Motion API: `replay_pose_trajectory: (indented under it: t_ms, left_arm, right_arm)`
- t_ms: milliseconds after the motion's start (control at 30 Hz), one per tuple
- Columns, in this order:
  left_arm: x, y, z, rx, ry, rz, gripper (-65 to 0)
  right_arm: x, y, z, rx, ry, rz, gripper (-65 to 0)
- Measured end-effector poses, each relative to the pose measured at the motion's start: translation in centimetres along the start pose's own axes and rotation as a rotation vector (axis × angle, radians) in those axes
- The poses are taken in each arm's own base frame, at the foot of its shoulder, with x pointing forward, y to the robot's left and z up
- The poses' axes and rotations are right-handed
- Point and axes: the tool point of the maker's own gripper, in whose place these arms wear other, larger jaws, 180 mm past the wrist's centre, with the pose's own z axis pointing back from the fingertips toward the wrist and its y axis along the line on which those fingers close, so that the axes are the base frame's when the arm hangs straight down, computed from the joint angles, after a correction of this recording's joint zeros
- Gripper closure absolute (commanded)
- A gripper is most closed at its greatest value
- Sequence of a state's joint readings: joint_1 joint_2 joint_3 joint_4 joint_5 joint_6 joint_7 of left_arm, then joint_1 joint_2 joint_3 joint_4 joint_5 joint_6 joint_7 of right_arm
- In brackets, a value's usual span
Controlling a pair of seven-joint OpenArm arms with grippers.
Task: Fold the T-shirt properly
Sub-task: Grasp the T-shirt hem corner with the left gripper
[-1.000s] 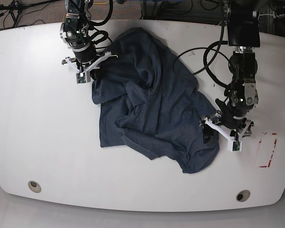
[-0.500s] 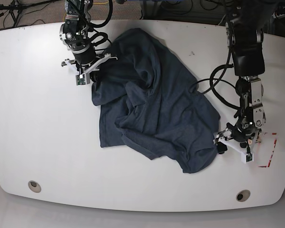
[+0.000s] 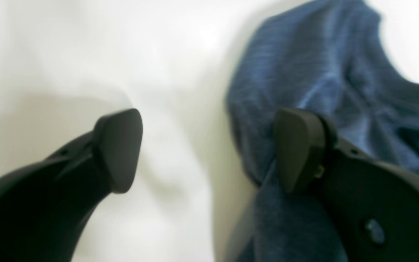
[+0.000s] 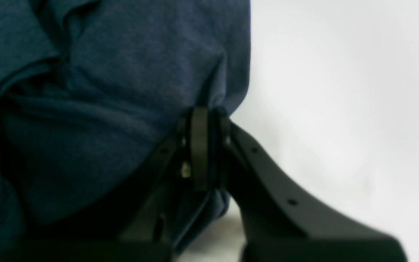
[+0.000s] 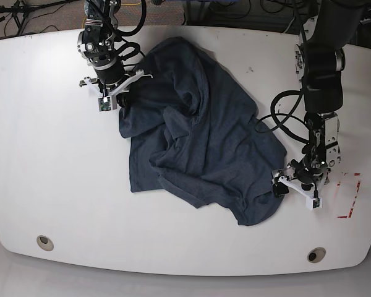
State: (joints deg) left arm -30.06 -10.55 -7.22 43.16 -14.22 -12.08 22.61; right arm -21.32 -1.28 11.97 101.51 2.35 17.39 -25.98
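Observation:
The dark navy T-shirt [image 5: 198,139] lies crumpled in the middle of the white table [image 5: 43,161]. At the shirt's far left corner, my right gripper [image 5: 119,98] is shut on the cloth. The right wrist view shows that gripper [image 4: 200,116] pinching a fold of the T-shirt [image 4: 104,91]. My left gripper [image 5: 295,192] hangs open at the shirt's near right edge. In the left wrist view the left gripper [image 3: 207,151] has one finger over bare table and the other finger [image 3: 296,149] over the blue T-shirt [image 3: 322,72]; nothing is gripped.
A red tape mark [image 5: 350,195] sits on the table just right of my left gripper. A black cable [image 5: 273,117] loops over the table by the shirt's right side. Two round holes [image 5: 44,242] [image 5: 316,254] lie near the front edge.
The left arm moved toward the front right along the shirt's right edge and then settled slightly back toward the cloth, jaws open throughout. The right gripper kept its hold, barely moving.

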Motion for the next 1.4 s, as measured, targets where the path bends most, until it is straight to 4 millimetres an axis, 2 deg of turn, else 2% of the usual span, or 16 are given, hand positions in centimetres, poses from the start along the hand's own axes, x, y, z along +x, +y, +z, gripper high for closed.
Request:
replay_pose_trajectory:
  t_ms: [300, 600, 700, 800, 900, 967, 1267, 1400]
  left_arm:
    - [-0.7, -0.6, -0.3, -0.010, 0.012, 0.011, -53.1]
    - [-2.4, -4.3, -0.7, -0.113, 0.012, 0.008, -50.7]
    - [-2.4, -4.5, -0.8, -0.114, 0.005, 0.015, -42.6]
    - [-2.5, -4.6, -0.8, -0.117, 0.006, 0.017, -27.1]
    - [-2.7, -4.6, -0.8, -0.116, 0.008, 0.017, -15.1]
    - [-2.9, -4.7, -0.8, -0.117, 0.008, 0.021, -11.0]
    - [-2.9, -4.6, -0.6, -0.116, 0.000, 0.015, -0.4]
    - [-2.7, -4.2, 0.5, -0.113, -0.035, -0.012, 0.0]
  right_arm:
    - [0.0, -0.1, 0.0, -0.001, 0.001, 0.000, -3.2]
    - [0.0, 0.0, 0.0, -0.001, 0.001, 0.000, -3.2]
    - [0.0, 0.0, 0.0, -0.001, 0.000, 0.000, -3.2]
    - [0.0, 0.0, 0.0, 0.000, 0.000, 0.000, -3.2]
    - [0.0, -0.1, 0.0, -0.001, 0.001, 0.000, -3.0]
    - [0.0, -0.1, 0.0, -0.001, 0.001, 0.000, -3.0]
    - [0.0, -0.1, 0.0, -0.001, 0.000, -0.001, -3.0]
    - [-0.1, -0.1, 0.1, -0.002, 0.003, -0.001, -3.0]
